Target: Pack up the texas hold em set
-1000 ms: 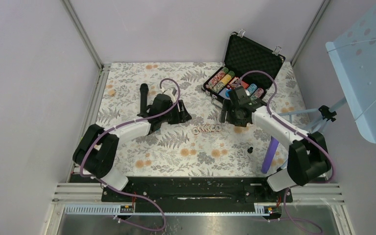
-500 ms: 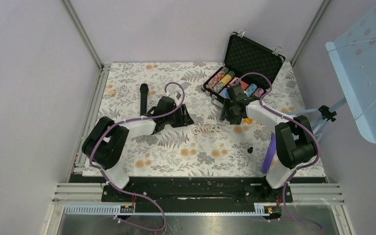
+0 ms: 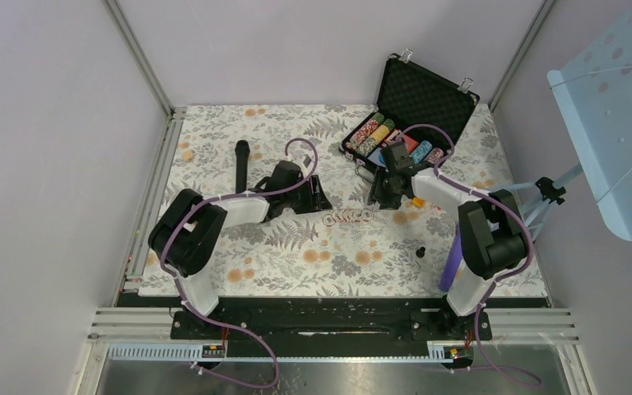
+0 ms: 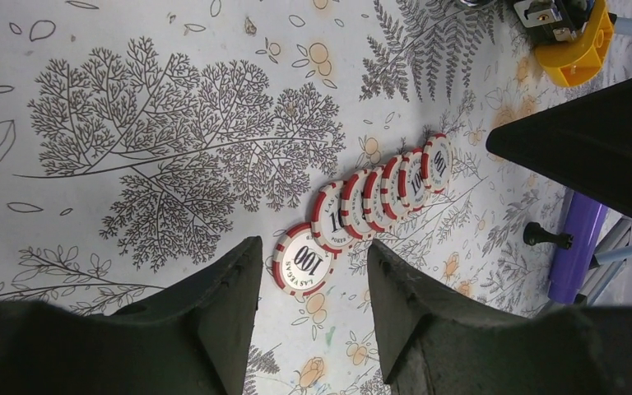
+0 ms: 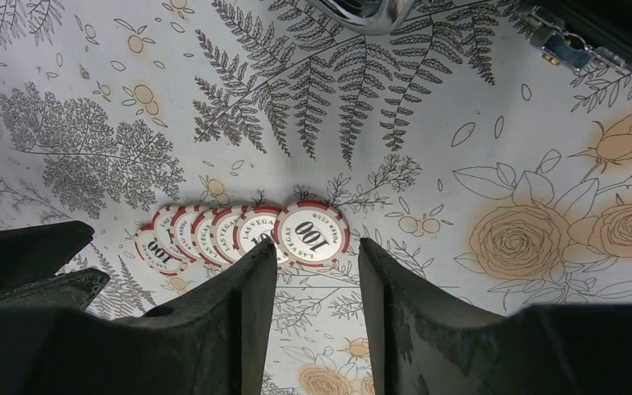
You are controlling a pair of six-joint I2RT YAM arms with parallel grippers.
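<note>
Top external view: the overlapping row of poker chips lies flat on the table, its long axis running left to right. The left hand and right hand flank its ends, equally near. Both hands' fingers stand apart, clamping nothing. The open briefcase sits at the back, right of centre.

Poker set, partly packed, on the floral desk.
The black briefcase stands open at the back, right of centre, with striped chip stacks inside; a row of overlapping red-and-white "100" chips lies mid-desk.
</note>
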